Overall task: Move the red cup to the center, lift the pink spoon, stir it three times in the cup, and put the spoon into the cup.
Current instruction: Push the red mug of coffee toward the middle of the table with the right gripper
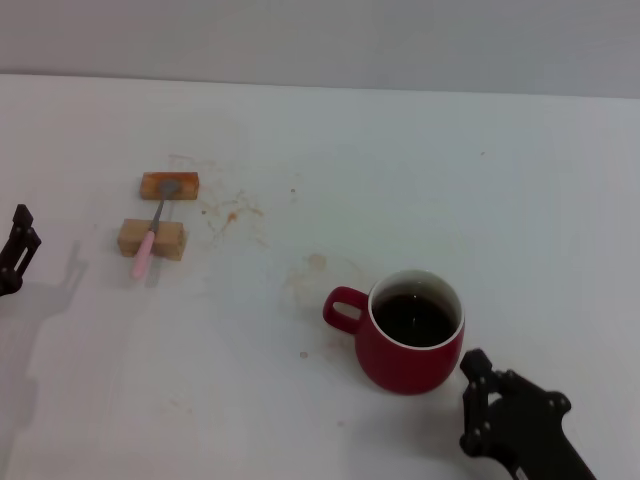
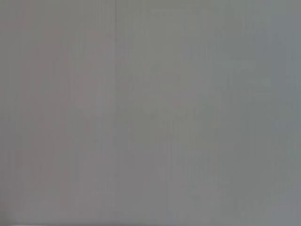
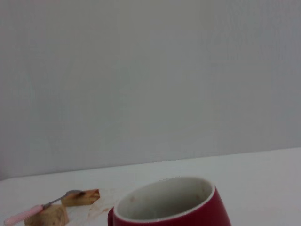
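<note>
One red cup (image 1: 408, 335), upright on the table (image 1: 450, 180), near centre-right; handle points left; dark liquid inside. One pink spoon (image 1: 151, 232), far left of the cup and well apart; long axis runs near-to-far, pink handle toward the near side, grey bowl at the far end. Two tan blocks (image 1: 152, 239) carry it, one under each end. Right gripper (image 1: 478, 405): just beside the cup's near-right side, fingers shut, clamped on nothing. Left gripper (image 1: 17, 250): far-left edge, finger state cannot be told.
</note>
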### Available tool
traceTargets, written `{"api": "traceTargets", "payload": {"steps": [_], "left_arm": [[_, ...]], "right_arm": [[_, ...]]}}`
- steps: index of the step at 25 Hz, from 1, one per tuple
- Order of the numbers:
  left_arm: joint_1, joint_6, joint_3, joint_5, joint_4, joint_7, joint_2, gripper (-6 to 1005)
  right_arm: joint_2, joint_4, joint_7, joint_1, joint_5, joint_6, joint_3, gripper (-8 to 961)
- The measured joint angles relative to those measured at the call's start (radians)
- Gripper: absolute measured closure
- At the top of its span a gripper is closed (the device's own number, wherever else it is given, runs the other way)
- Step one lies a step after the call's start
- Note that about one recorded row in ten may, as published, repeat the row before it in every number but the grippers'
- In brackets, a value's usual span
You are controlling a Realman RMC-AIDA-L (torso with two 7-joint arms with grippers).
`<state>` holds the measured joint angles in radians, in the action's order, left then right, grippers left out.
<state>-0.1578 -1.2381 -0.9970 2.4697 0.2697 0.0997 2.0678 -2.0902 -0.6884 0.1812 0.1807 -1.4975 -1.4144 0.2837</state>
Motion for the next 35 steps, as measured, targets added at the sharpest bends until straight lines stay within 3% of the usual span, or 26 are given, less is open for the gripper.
{"api": "traceTargets", "payload": {"steps": [7,25,35], "left_arm": [[0.002,-0.001,0.003,0.0,0.0,0.0,0.0,162],[0.0,0.0,0.0,0.0,-0.014,-0.001,0.0,167],[0.0,0.002,0.0,0.0,-0.014,0.0,0.0,169]], "right_arm": [[0.001,0.0,0.002,-0.009,-0.015,0.008,0.003,954],[-0.002,0.024,-0.008,0.139,-0.017,0.135,-0.049,954],[-0.002,0.052,-0.01,0.143,-0.017,0.132,-0.081,954]]}}
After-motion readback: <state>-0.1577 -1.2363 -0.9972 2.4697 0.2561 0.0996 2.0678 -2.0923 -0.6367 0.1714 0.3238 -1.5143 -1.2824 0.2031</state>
